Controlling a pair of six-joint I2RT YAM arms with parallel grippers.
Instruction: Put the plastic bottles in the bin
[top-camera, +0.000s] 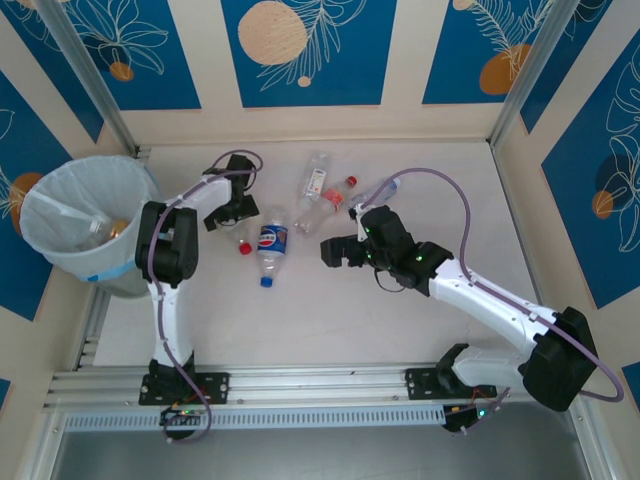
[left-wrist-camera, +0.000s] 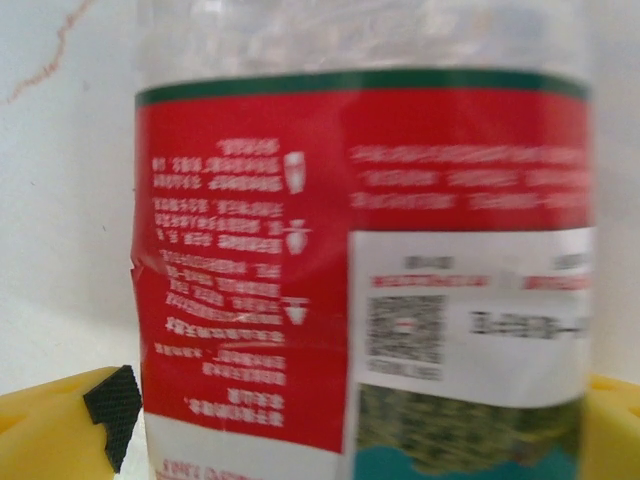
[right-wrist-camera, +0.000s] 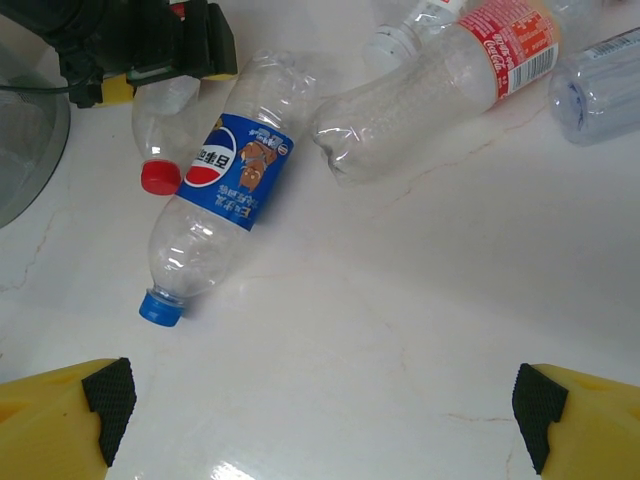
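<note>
A clear bottle with a red label (left-wrist-camera: 300, 250) lies between the yellow fingers of my left gripper (left-wrist-camera: 350, 410), which stands open around it. From above, this gripper (top-camera: 232, 212) is over the bottle, whose red cap (top-camera: 244, 248) pokes out. Beside it lies a blue-capped Pepsi bottle (top-camera: 272, 243) (right-wrist-camera: 225, 190). More plastic bottles (top-camera: 325, 190) (right-wrist-camera: 450, 80) lie further back. My right gripper (top-camera: 338, 250) (right-wrist-camera: 320, 420) hovers open above bare table, right of the Pepsi bottle. The bin (top-camera: 60, 195) stands at the far left with bottles (top-camera: 103, 228) inside.
The white-bagged bin overhangs the table's left edge; its grey wall (right-wrist-camera: 25, 130) shows at the left of the right wrist view. A metal rail (top-camera: 320, 385) runs along the near edge. Walls close in at the back and at the right.
</note>
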